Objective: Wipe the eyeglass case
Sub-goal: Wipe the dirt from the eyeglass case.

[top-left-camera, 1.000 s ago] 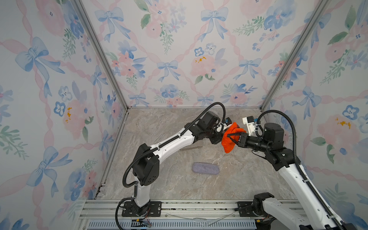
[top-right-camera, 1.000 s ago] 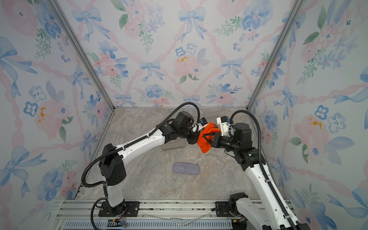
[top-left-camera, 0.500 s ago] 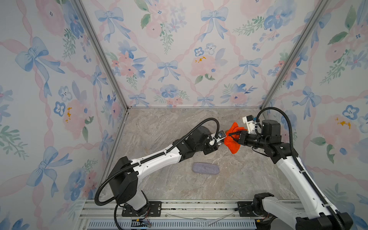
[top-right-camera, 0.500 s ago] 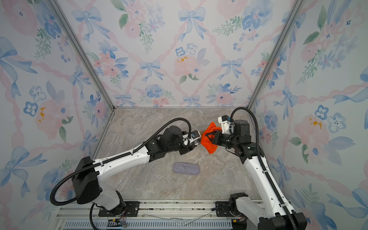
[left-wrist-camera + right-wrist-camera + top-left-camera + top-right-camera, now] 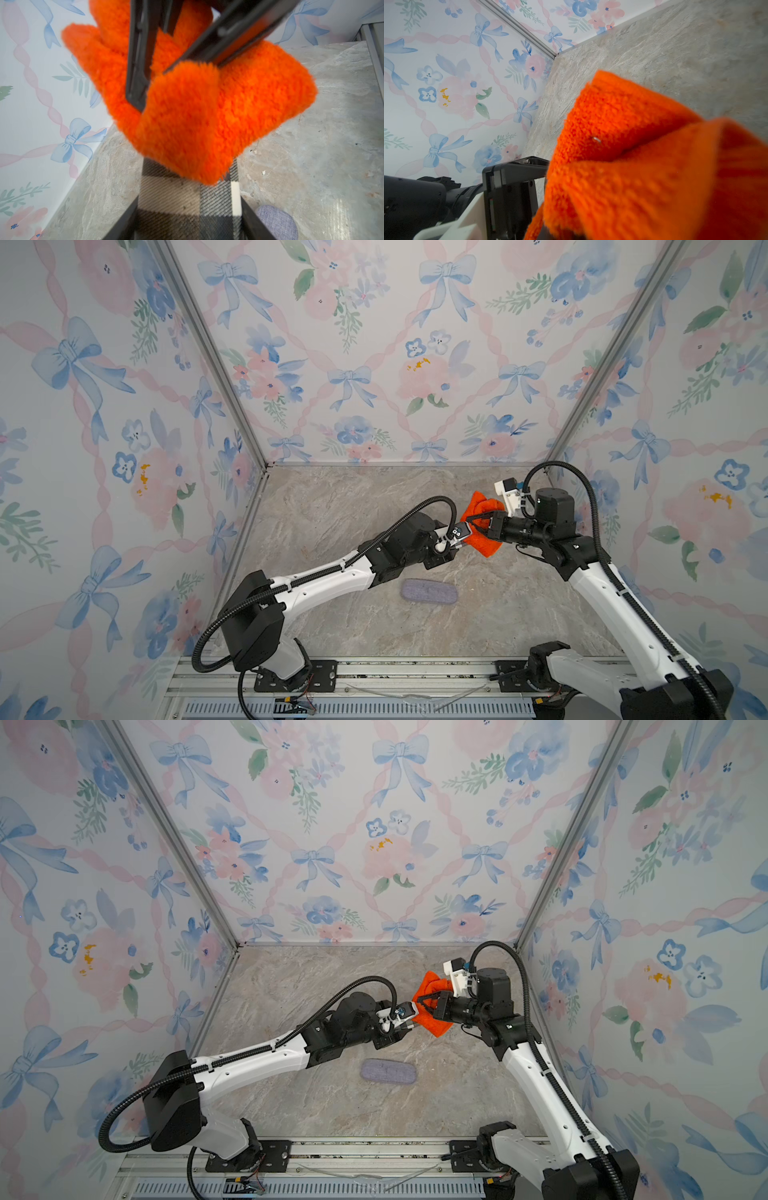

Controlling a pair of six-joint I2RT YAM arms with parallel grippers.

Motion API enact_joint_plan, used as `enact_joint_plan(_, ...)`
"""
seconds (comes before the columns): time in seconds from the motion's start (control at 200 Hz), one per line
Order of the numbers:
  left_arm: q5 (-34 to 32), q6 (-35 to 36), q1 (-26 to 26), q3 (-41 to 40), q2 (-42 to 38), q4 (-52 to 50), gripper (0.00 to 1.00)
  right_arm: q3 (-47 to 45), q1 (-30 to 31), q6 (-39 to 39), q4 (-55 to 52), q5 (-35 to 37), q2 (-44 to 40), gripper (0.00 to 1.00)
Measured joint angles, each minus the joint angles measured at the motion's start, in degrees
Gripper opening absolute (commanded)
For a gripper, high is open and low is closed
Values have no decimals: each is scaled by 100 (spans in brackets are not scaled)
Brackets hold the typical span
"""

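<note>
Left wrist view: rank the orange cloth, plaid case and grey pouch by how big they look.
1. orange cloth: fills much of the frame, but it is close to the camera.
2. plaid case: partly covered by the cloth.
3. grey pouch: farther off, with only one end in frame, so its true size is unsure.

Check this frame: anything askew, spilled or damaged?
Nothing stands out. The right jaws hold the bunched orange cloth at the plaid case held in the left jaws; the grey pouch lies flat on the table, which shows only a few small specks.
</note>
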Motion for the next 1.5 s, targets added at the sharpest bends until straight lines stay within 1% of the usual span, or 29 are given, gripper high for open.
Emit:
enact_joint_plan(0.065, -31, -17, 2, -48, -48, 79, 0, -39, 243, -26, 2, 22, 0, 0)
enact_joint_plan(0.135, -13, -48, 44, -90, -103, 85, 0, -83, 192, -92, 0, -9, -28, 0)
enact_joint_plan(0.19, 4, -94, 90, -107, -109, 94, 0, -149, -92, -170, -11, -107, -109, 0)
enact_joint_plan(0.315, -37, -138, 181, -190, -190, 105, 1, -258, -1165, -262, -179, -175, -385, 0)
enact_joint_plan(0.395, -59, -129, 195, -236, -286, 136, 0, -251, -1504, -256, -208, -127, -393, 0)
enact_joint_plan(0.53, -227, -4, 162, -289, -398, 249, 0, 57, -1412, -212, -317, -101, -186, 0)
enact_joint_plan(0.635, -417, 273, 138, -483, -413, 490, 0, 695, -1231, -219, -463, -39, 9, 0)
enact_joint_plan(0.785, -1130, 1012, -164, -855, -411, 717, 0, 1799, -837, -236, -522, -42, 560, 0)
enact_joint_plan(0.9, -1722, 1639, -442, -1121, -411, 1075, 0, 2159, -323, -232, -516, -48, 1025, 0)
enact_joint_plan(1.025, -2186, 2218, -619, -1241, -411, 1451, 0, 1974, 131, -13, -306, -109, 1379, 0)
enact_joint_plan(1.085, -2361, 2426, -651, -1248, -411, 1631, 0, 1668, 232, 201, -118, -227, 1451, 0)
enact_joint_plan(1.16, -2562, 2601, -667, -1259, -411, 1873, 0, 1231, 216, 382, 83, -358, 1467, 0)
enact_joint_plan(1.26, -2662, 2754, -667, -1399, -404, 1912, 0, 772, -55, 474, 181, -564, 1368, 0)
enact_joint_plan(1.33, -2673, 2837, -671, -1480, -404, 1912, 0, 507, -452, 428, 81, -699, 1158, 0)
enact_joint_plan(1.41, -2673, 2876, -680, -1486, -407, 1941, 0, 415, -848, 308, -109, -741, 940, 0)
enact_joint_plan(1.445, -2673, 2876, -684, -1486, -407, 1974, 0, 415, -938, 260, -164, -741, 879, 0)
enact_joint_plan(1.5, -2686, 2876, -693, -1486, -407, 2009, 0, 415, -894, 229, -173, -737, 833, 0)
